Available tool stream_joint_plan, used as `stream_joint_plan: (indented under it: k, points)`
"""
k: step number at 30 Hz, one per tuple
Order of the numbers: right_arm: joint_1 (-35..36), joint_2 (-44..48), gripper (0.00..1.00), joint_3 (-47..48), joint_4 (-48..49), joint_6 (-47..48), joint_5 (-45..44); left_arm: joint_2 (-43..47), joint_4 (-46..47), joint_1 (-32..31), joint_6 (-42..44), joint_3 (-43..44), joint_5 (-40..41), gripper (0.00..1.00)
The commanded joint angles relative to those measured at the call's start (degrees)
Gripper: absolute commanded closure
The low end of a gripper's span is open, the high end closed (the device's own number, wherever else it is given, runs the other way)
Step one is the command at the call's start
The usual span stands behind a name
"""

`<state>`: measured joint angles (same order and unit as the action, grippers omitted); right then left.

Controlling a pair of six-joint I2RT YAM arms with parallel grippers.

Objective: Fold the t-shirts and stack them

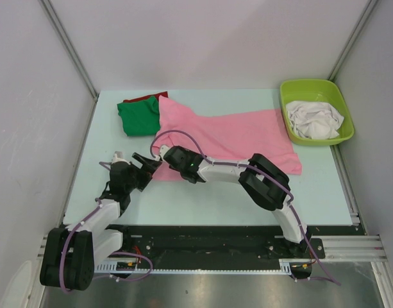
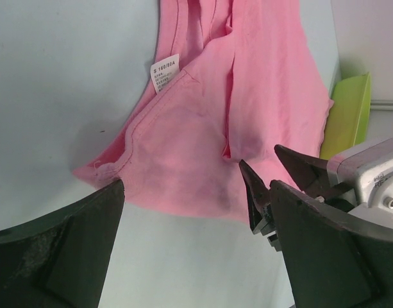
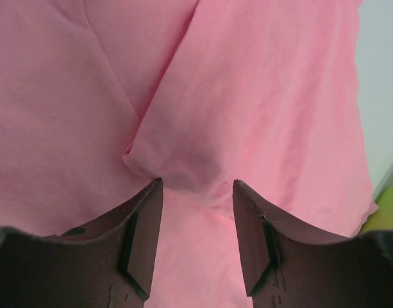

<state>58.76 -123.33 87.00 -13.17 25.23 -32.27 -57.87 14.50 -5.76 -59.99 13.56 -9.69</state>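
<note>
A large pink t-shirt [image 1: 234,138] lies spread across the table, and its white neck label [image 2: 163,72] shows in the left wrist view. A folded green t-shirt [image 1: 138,115] lies on a red one [image 1: 143,98] at the back left. White t-shirts [image 1: 318,119] are bunched in the tub. My right gripper [image 3: 197,186] is open, its fingertips down on the pink shirt's near left part with a raised fold of cloth between them. My left gripper [image 2: 196,212] is wide open just off the shirt's near left edge, over bare table, holding nothing. It sits close beside the right gripper [image 1: 161,153].
A lime-green plastic tub [image 1: 340,131] stands at the back right corner. The right arm reaches leftward low over the pink shirt's near edge. White walls close in the table at the left, the back and the right.
</note>
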Motion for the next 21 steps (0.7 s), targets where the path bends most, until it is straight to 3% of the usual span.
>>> stream_joint_plan:
  k: [1,21]
  points:
    - [1.5,2.7,0.47,1.4,-1.4,0.3,-1.8,-0.1,2.1,0.7,0.2,-0.5,-1.2,0.0]
    - [1.0,-0.9,0.52,3.3,-0.5,-0.2,-0.1,-0.1,1.9,0.7,0.7,-0.7,-1.6,0.0]
